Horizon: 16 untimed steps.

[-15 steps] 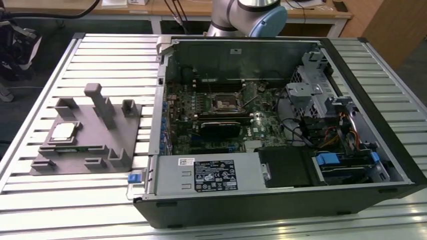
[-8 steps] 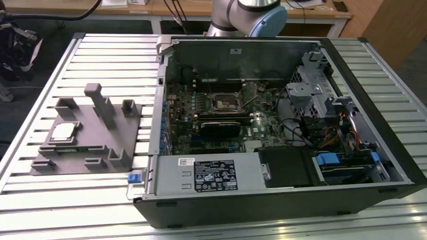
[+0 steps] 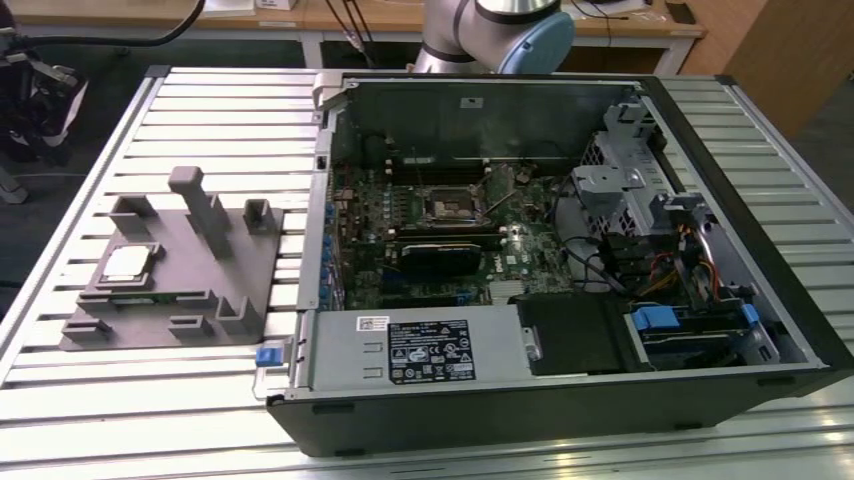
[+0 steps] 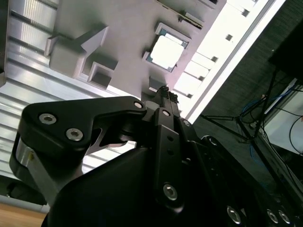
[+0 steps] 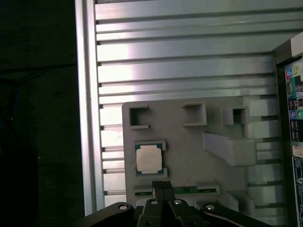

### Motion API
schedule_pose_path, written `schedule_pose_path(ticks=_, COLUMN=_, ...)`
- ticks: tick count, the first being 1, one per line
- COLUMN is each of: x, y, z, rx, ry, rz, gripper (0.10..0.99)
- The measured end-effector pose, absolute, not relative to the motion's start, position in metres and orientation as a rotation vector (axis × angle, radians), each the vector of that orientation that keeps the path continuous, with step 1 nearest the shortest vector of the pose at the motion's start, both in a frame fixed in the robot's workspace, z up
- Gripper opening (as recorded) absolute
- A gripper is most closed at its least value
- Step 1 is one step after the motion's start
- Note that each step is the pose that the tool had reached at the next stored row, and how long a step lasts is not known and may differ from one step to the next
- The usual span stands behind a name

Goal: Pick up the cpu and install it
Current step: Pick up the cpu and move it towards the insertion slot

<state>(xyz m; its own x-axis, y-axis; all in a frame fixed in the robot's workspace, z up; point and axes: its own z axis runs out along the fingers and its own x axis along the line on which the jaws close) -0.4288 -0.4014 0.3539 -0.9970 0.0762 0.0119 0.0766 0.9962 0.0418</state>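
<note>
The cpu [image 3: 127, 263] lies flat in a shallow recess of the grey fixture [image 3: 200, 290], metal top up, close to the fixture's edge on the exterior view's left. In both wrist views the gripper [image 5: 160, 183] hangs over the fixture with its two fingers pressed together and nothing between them, just beside the cpu's recess but clear of the chip. The open computer case [image 3: 534, 410] sits a short way from the fixture on the exterior view's right, with the motherboard socket [image 3: 450, 207] uncovered inside.
</note>
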Motion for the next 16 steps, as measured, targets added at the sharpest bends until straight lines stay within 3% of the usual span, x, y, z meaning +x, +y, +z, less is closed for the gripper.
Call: schedule_pose_path(ticks=16, x=-0.429, y=-0.406, z=0.341, rx=-0.12, ry=-3.128, rz=-0.067, gripper=0.106)
